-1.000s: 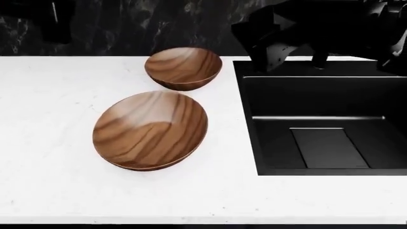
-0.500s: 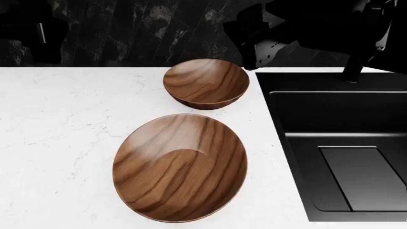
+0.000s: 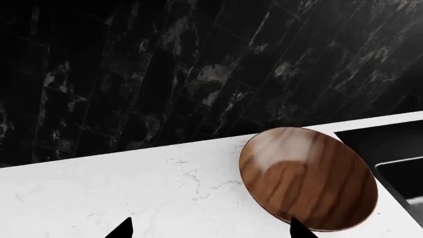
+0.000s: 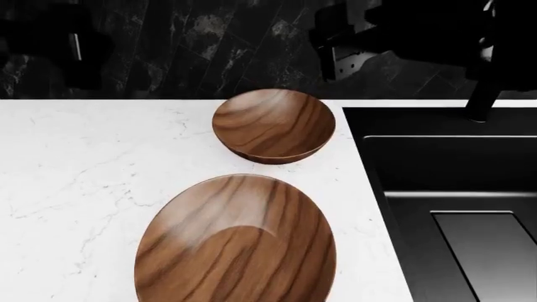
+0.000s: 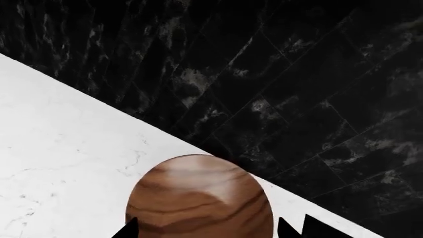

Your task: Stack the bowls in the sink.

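Two glossy brown wooden bowls stand on the white counter left of the sink [image 4: 394,189]. The far bowl [image 4: 273,126] is near the back wall. The near bowl [image 4: 235,242] is larger in view and cut by the bottom edge. My right gripper [image 5: 208,230] is open and above a bowl [image 5: 201,203], which shows between its fingertips [image 5: 129,230]. My left gripper [image 3: 211,232] is open and empty over bare counter, with a bowl [image 3: 307,178] beside one fingertip [image 3: 300,230]. Nothing is held. The sink basin is black and holds no bowl.
A black marble wall [image 4: 210,38] runs behind the counter. The black faucet [image 4: 482,94] stands at the sink's back edge. My right arm [image 4: 353,38] hangs dark above the far bowl, my left arm [image 4: 75,44] at the far left. White counter [image 4: 75,176] spreads to the left.
The head view has moved in closer, so the bowls look larger and lower in view. Both bowls stay in place on the counter. The right arm sits higher against the wall.
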